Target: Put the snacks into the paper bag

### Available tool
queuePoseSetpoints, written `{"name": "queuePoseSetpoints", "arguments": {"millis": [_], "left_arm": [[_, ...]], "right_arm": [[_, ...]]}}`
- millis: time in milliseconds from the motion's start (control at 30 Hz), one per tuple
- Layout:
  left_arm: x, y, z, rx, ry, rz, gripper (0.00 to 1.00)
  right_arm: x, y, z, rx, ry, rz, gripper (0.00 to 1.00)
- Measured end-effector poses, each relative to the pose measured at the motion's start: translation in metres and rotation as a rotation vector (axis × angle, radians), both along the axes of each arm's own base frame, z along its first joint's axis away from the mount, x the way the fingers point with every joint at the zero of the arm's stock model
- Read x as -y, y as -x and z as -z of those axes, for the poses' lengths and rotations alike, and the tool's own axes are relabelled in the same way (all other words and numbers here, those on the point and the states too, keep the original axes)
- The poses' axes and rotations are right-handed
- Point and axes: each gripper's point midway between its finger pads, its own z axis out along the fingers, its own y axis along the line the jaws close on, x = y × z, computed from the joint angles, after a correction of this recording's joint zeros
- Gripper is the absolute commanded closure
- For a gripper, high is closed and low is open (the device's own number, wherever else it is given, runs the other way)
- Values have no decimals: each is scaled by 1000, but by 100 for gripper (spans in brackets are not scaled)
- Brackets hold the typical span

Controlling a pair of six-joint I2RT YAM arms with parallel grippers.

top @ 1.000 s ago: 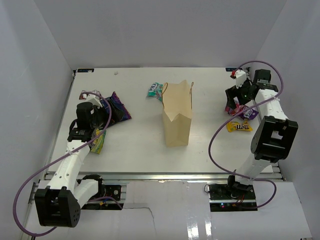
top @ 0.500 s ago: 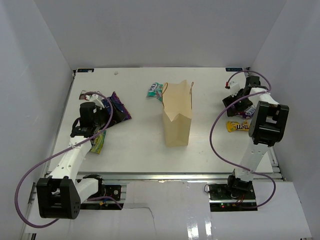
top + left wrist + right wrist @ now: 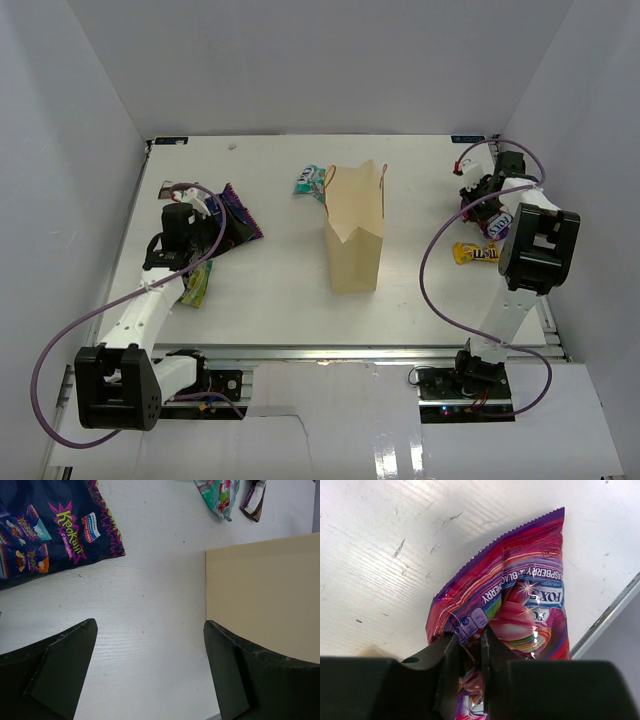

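The tan paper bag [image 3: 355, 235] stands upright mid-table; its side shows in the left wrist view [image 3: 265, 595]. My left gripper [image 3: 150, 625] hangs open over bare table, beside the purple-black chip bag [image 3: 45, 530] and above the green-yellow pouch [image 3: 197, 285]. A teal-white packet [image 3: 220, 495] and a small brown bar [image 3: 254, 500] lie behind the bag. At the far right my right gripper [image 3: 469, 642] is shut on a fold of the pink packet [image 3: 520, 600], which lies on the table. The yellow candy packet [image 3: 478, 252] lies just in front of it.
White walls enclose the table on the left, back and right. The pink packet lies close to the table's right edge [image 3: 605, 617]. The arms' purple cables [image 3: 440, 290] loop above the near part of the table.
My right gripper has come down on the pink packet and closed on it. The left arm has barely shifted and stays open.
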Motion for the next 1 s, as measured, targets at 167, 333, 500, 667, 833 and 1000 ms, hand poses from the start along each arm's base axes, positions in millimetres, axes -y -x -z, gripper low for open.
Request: {"name": "queuePoseSetpoints", "arguments": {"millis": [167,333,500,667,833,1000], "left_arm": [[0,-1,-5,13,1,-1,2],[0,0,-12,35,1,-1,2],[0,1,-16,48,2,-1,2],[0,2,-19,57,2,-1,2],[0,4,-26,77,3,-1,2],[-1,6,-29,78,2,-1,2]], "right_arm": [[-7,0,-8,20,-75,2,88],[-33,9,-22,25,-212,-19,92],[-59,24,-50,38,-348,-31,92],[-82,29,-99,117,-466,-57,92],[-106,39,-151,195,-591,-98,92],[-131,49,-217,294,-722,-146,92]]}}
